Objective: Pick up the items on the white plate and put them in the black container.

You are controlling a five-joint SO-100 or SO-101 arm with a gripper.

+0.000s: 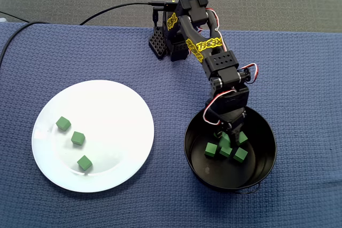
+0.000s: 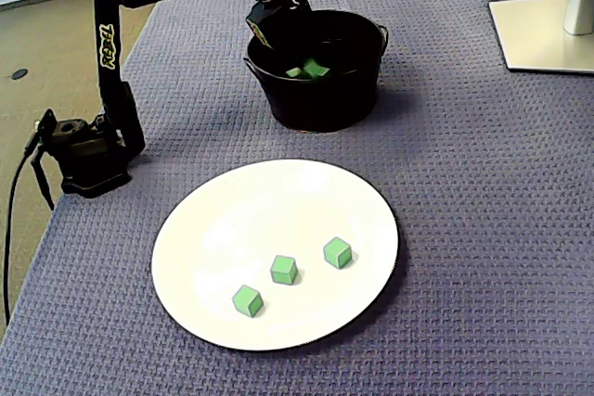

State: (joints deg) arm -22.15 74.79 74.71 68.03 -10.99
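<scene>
Glossy plate (image 2: 278, 201), woven cloth (image 2: 483, 229), perhaps metal container (image 2: 320, 104)

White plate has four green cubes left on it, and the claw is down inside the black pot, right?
Not quite. The white plate holds three green cubes, not four; both fixed views show that. The claw is indeed down inside the black pot.
</scene>
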